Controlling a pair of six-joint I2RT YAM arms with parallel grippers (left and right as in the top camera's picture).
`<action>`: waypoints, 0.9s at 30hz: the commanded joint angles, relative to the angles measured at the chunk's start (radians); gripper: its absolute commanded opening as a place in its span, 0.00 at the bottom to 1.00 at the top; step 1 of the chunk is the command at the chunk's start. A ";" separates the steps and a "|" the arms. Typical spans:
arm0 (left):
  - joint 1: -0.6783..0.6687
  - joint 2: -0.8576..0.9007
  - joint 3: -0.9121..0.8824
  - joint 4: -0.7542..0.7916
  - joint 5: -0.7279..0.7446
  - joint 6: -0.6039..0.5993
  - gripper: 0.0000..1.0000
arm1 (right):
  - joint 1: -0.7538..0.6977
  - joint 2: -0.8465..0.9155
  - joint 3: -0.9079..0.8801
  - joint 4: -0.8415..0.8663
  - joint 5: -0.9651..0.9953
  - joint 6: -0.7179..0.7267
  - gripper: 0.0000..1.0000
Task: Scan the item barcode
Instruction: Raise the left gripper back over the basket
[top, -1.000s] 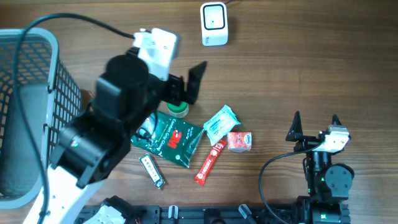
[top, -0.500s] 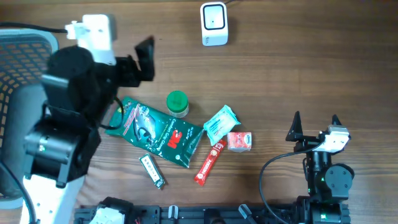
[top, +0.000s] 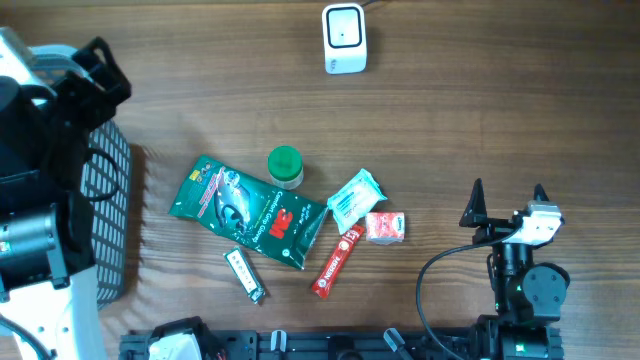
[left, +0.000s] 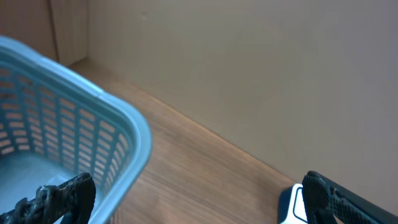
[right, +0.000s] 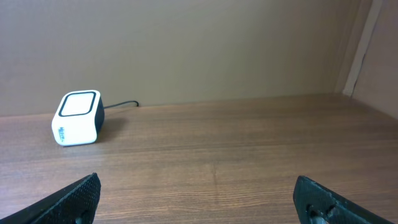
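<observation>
Table (top: 480, 110) noted with basket (top: 112, 215) at left edge, presumably for scanned goods; left gripper (left: 198, 199) held over its corner, jaws apart, empty; green pouch (top: 250, 212) and smaller packets (top: 356, 197) lie mid-table, none lifted, well apart from scanner (top: 344, 38); right gripper (top: 507, 195) parked, jaws apart.

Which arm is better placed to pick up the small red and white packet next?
Right, probably. The right fingers are open and nearest the red and white packet; the left fingers are far off, over the basket.
</observation>
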 joint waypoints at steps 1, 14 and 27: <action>0.060 0.020 0.012 -0.027 0.086 -0.027 1.00 | -0.006 -0.003 0.000 0.003 -0.009 -0.010 1.00; 0.070 0.053 0.012 -0.043 0.086 -0.027 1.00 | -0.006 -0.003 0.000 0.003 -0.009 -0.010 1.00; 0.070 0.056 0.012 -0.043 0.086 -0.027 1.00 | -0.006 -0.003 0.000 0.003 -0.009 -0.009 1.00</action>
